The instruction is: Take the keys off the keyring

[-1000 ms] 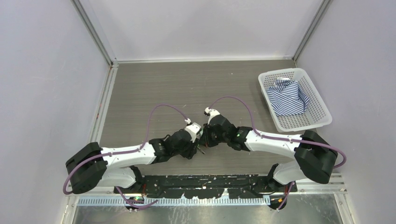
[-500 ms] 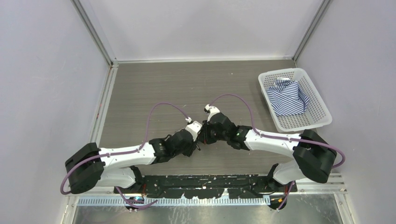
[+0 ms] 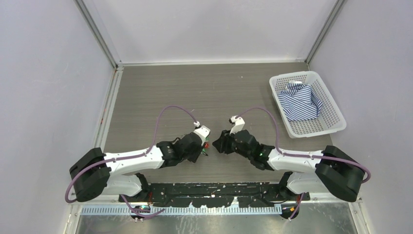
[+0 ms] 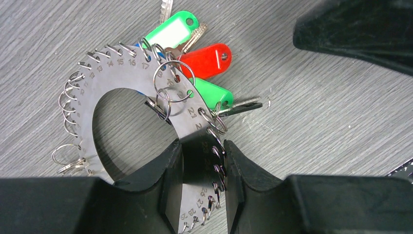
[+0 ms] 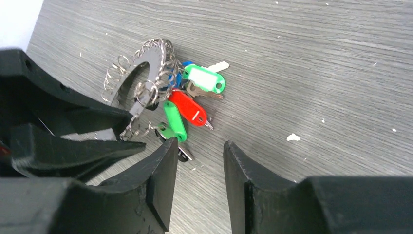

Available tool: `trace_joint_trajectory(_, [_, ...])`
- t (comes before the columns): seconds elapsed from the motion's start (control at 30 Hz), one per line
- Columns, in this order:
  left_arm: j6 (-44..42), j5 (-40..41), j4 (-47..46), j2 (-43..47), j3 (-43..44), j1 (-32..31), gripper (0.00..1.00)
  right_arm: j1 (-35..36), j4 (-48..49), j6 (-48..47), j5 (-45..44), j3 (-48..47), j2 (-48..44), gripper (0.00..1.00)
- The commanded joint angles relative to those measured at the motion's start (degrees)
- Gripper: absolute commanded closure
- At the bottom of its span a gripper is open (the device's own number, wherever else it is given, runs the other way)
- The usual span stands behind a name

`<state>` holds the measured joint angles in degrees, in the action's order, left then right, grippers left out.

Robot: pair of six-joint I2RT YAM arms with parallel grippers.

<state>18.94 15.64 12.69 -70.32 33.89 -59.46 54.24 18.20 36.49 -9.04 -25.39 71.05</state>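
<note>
The keyring (image 4: 122, 73) sits low over the grey wood-grain worktop (image 4: 316, 126), between the two arms and well in front of their bases. We cannot tell whether it rests flat or is tipped up a little. It is a flat, dark-grey metal band with stamped numbers, and its outer rim is strung with small wire split rings (image 4: 174, 80) that give it a toothed outline.

The left fingers (image 4: 170, 180) clamp this band across its width, one at the inner edge of the hole and the other against the outer rim. The right fingers (image 5: 160, 180) stand apart with nothing between them, just beside the keys (image 5: 190, 107) and pointing toward them.

We judge the band to be stiff and light, so it should not bend in the clamp. Its smooth metal could still twist or slide if it is pulled sideways. The keys fan out from one stretch of the rim: two green plastic heads, a red one, a glimpse of blue, and bare silver and dark blades. Each hangs loose from its own split ring, so we expect them to swing and rattle when touched.

The plastic heads look like the best place to take hold, being broader and less slippery than the thin blades. The wire rings are springy and tightly wound, so working a key off is likely to need a steady pull along the coil while the band is held firm
</note>
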Motion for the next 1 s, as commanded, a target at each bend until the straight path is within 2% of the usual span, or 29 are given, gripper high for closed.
trace_joint_trajectory(0.0, [-1.75,-0.8,-0.57,-0.66,3.64,0.56,1.0,1.11,20.33,-7.17,0.1,6.4,0.4,0.53])
trace_joint_trajectory(0.1, [-2.26,-1.66,-0.22,-0.62,4.2,0.83,1.0,2.42,25.44,-13.14,2.4,6.39,3.86,0.51])
trace_joint_trajectory(0.27, [-2.77,-3.85,0.42,-0.17,4.83,1.71,1.0,4.62,32.57,-15.82,3.39,6.35,9.53,0.5])
trace_joint_trajectory(0.53, [-3.72,-5.97,1.74,0.0,5.97,2.5,1.0,8.34,32.65,-22.29,-0.06,3.53,14.08,0.5])
trace_joint_trajectory(0.7, [-3.86,-6.75,1.74,0.1,6.4,2.6,1.0,8.73,34.36,-22.97,-1.91,2.82,16.55,0.5])
trace_joint_trajectory(0.97, [-3.73,-7.51,1.47,-0.25,6.62,2.68,1.0,8.82,36.52,-22.18,-3.13,1.93,19.92,0.59])
